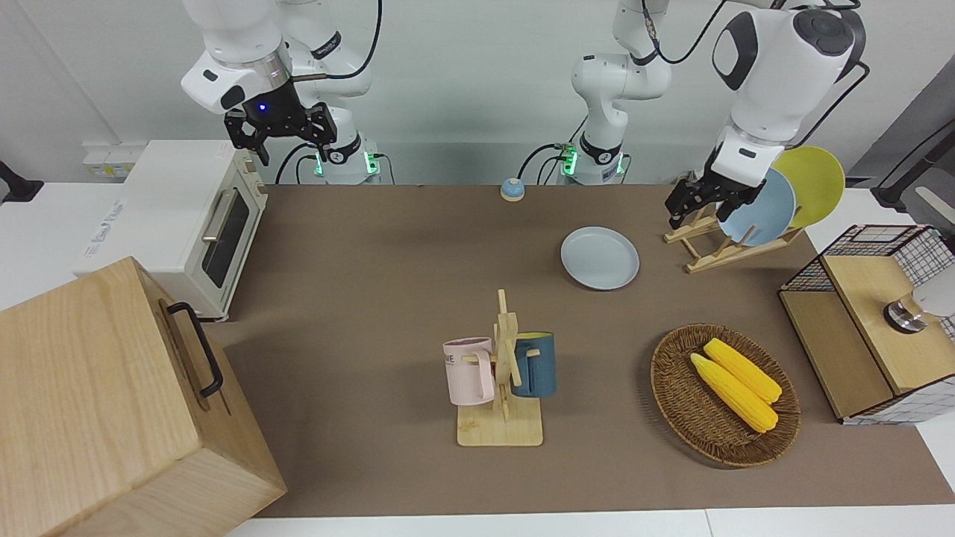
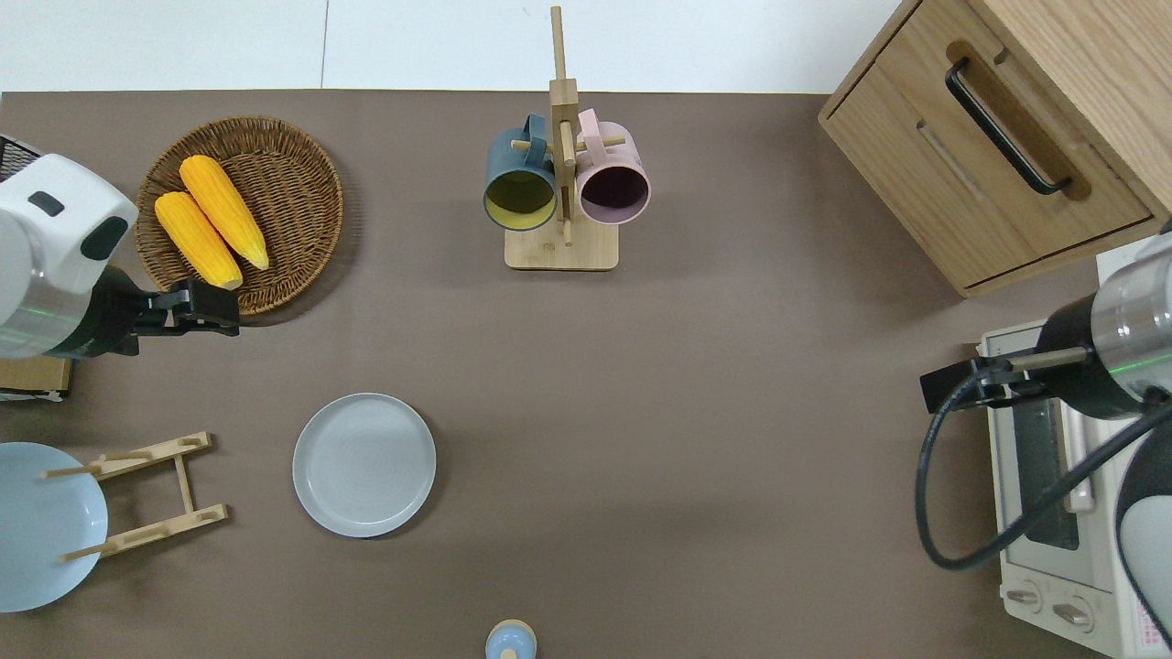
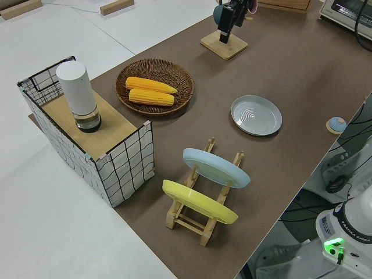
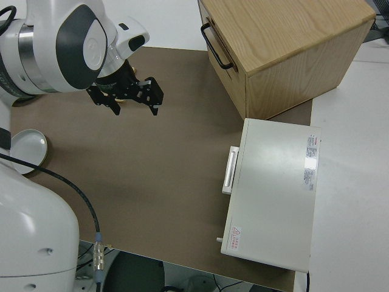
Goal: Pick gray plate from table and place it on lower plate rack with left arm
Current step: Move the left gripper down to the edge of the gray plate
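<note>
The gray plate (image 1: 600, 258) lies flat on the brown table (image 1: 388, 283); it also shows in the overhead view (image 2: 364, 464) and the left side view (image 3: 256, 115). The light-wood plate rack (image 1: 700, 250) (image 2: 146, 494) stands beside it toward the left arm's end. The rack holds a sky-blue plate (image 1: 757, 212) and a yellow plate (image 1: 815, 183) on its higher part, and its low end (image 3: 210, 145) is bare. My left gripper (image 1: 697, 207) is open and empty in the air. It is over the table at the basket's rim (image 2: 215, 311). My right arm is parked, its gripper (image 1: 293, 149) open.
A wicker basket (image 2: 293, 146) with two corn cobs lies farther out than the rack. A mug tree (image 2: 560, 183) holds a blue and a pink mug. A wire crate (image 1: 865, 328), a wooden cabinet (image 1: 97, 403), a toaster oven (image 1: 186, 216) and a small blue knob (image 1: 512, 189) stand around the edges.
</note>
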`<control>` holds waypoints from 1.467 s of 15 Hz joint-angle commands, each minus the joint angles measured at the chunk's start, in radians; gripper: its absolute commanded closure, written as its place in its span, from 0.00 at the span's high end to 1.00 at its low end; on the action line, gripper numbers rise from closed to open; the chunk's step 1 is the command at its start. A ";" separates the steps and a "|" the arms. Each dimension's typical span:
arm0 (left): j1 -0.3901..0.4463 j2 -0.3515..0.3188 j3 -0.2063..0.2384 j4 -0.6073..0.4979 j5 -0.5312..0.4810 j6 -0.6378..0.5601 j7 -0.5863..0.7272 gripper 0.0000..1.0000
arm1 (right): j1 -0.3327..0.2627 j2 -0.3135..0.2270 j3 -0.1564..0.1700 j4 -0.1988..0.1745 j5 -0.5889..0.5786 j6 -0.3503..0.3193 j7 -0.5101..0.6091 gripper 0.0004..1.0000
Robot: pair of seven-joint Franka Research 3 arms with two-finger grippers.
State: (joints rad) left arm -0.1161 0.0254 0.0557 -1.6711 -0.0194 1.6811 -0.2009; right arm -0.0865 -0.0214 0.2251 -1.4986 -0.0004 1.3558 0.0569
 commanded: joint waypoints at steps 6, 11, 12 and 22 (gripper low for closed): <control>-0.011 -0.077 0.003 -0.295 -0.002 0.192 0.000 0.99 | -0.015 -0.005 0.007 0.006 0.003 -0.015 -0.003 0.99; -0.008 -0.096 0.004 -0.450 0.021 0.296 0.003 0.99 | -0.015 -0.005 0.007 0.006 0.003 -0.015 -0.003 0.99; -0.010 -0.097 0.003 -0.481 0.045 0.307 0.003 0.99 | -0.015 -0.005 0.007 0.006 0.003 -0.015 -0.003 0.99; -0.011 -0.032 0.001 -0.633 0.039 0.313 -0.006 0.99 | -0.013 -0.005 0.007 0.006 0.003 -0.015 -0.003 0.99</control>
State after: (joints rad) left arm -0.1213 -0.0215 0.0558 -2.2706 0.0149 1.9684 -0.1995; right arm -0.0865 -0.0214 0.2250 -1.4986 -0.0004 1.3558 0.0569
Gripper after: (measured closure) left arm 0.009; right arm 0.009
